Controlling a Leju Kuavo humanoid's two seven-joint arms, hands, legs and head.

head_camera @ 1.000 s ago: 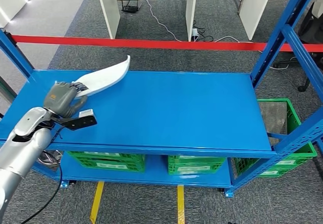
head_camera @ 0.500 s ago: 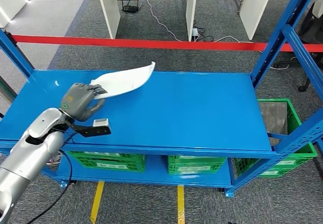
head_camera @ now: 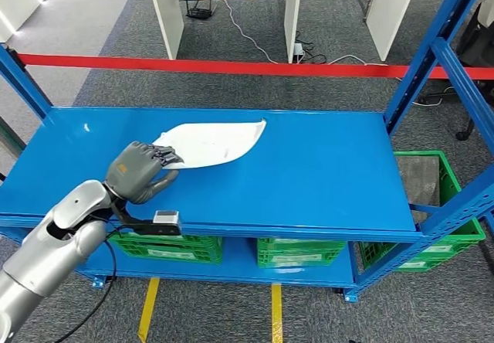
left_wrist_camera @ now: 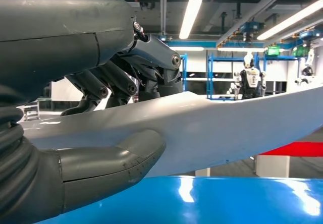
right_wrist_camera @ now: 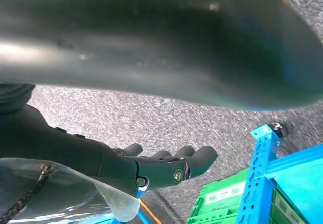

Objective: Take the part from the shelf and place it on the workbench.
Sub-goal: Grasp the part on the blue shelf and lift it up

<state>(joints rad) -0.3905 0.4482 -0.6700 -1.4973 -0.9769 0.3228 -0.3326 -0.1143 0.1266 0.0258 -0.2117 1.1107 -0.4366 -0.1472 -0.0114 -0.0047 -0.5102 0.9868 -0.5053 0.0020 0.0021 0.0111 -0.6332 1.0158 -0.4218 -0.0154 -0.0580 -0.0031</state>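
Grey carpet runs under a blue shelf [head_camera: 302, 173], with one red tape line [head_camera: 233, 67] stretched behind it and green crates [head_camera: 166, 246] tucked on the lower level — two in a row under the top deck, plus one more crate [head_camera: 434, 181] off to the right end.

One part [head_camera: 215, 142] here, white, long and curved like a blade. Its long axis lies roughly along the length of the shelf, tapered tip pointing right and slightly away from the robot, broad end at the left. It sits over the left-middle of the top deck; the left wrist view shows it just above the blue surface.

Left hand [head_camera: 139, 171] is clamped on the broad end, thumb [left_wrist_camera: 114, 158] under the part and fingers [left_wrist_camera: 152, 57] curled over the top.

Right hand [right_wrist_camera: 167, 166] hangs low over the carpet, fingers stretched out and lying close together, holding nothing.
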